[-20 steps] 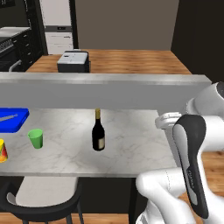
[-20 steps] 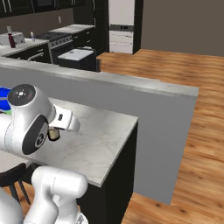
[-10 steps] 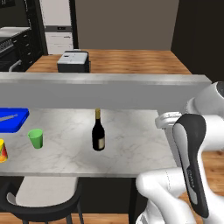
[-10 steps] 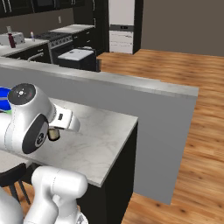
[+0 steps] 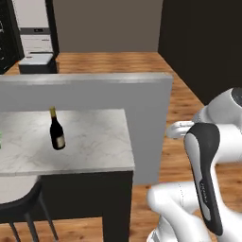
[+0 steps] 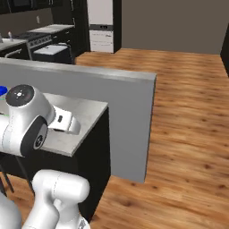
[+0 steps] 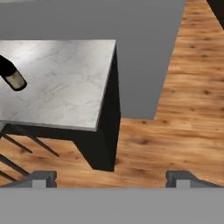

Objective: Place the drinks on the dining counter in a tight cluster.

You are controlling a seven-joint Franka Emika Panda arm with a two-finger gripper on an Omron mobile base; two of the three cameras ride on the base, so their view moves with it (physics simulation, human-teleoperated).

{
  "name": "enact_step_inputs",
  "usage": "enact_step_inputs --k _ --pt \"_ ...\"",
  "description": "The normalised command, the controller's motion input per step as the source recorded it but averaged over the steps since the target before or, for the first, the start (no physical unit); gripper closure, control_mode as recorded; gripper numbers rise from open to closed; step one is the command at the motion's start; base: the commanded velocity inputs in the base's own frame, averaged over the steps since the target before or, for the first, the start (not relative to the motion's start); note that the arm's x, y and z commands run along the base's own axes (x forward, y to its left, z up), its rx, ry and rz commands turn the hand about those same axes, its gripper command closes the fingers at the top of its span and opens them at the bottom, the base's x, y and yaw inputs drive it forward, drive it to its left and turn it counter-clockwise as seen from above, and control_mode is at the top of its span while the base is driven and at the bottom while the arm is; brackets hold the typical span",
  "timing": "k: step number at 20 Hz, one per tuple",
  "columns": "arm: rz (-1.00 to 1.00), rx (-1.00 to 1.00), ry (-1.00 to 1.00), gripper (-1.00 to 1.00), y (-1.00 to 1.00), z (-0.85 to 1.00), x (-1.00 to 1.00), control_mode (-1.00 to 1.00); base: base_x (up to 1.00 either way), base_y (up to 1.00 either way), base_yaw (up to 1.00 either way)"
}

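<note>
The dark wine bottle point(image 5: 57, 133) with gold neck and cream label stands upright on the dining counter point(image 5: 94, 142), near the raised grey ledge point(image 5: 94, 90). In the hand view the bottle point(image 7: 12, 75) shows at the left edge, on the marble top point(image 7: 65, 83). My gripper point(image 7: 109, 178) is open, hanging over the wooden floor beyond the counter's end, well right of the bottle, with nothing between its fingertips point(image 7: 43, 177). The counter's end corner point(image 6: 87, 112) lies just past my arm. The maroon bottle is out of view, but the small pale bottle still shows at the far left of the back counter.
A black stool point(image 5: 19, 203) stands under the counter's near edge; its legs point(image 7: 19, 151) show in the hand view. Open wooden floor point(image 6: 188, 134) spreads to the right of the counter. A white appliance point(image 6: 102, 24) and dark cabinets stand far back.
The whole picture has shifted: the base has driven right along the counter. The bottle and counter now sit further left in view, and the blue bowl has left the left base view, where the green cup still shows partly at the left edge.
</note>
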Motion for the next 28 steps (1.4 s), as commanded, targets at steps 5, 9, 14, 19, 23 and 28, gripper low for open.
enact_step_inputs --k 5,9,14,19,23,28 --pt "0.00 0.00 0.00 -1.00 0.00 0.00 0.00 1.00 -0.02 -1.00 -0.23" --pt "0.00 0.00 0.00 -1.00 0.00 0.00 0.00 1.00 0.61 -1.00 -0.14" --pt "0.00 0.00 0.00 -1.00 0.00 0.00 0.00 1.00 0.73 -1.00 -0.19" --pt "0.00 0.00 0.00 -1.00 0.00 0.00 0.00 1.00 1.00 -0.79 -0.07" --pt "0.00 0.00 0.00 -1.00 0.00 0.00 0.00 1.00 1.00 -0.63 0.24" --pt "0.00 0.00 0.00 -1.00 0.00 0.00 0.00 1.00 1.00 -0.77 0.24"
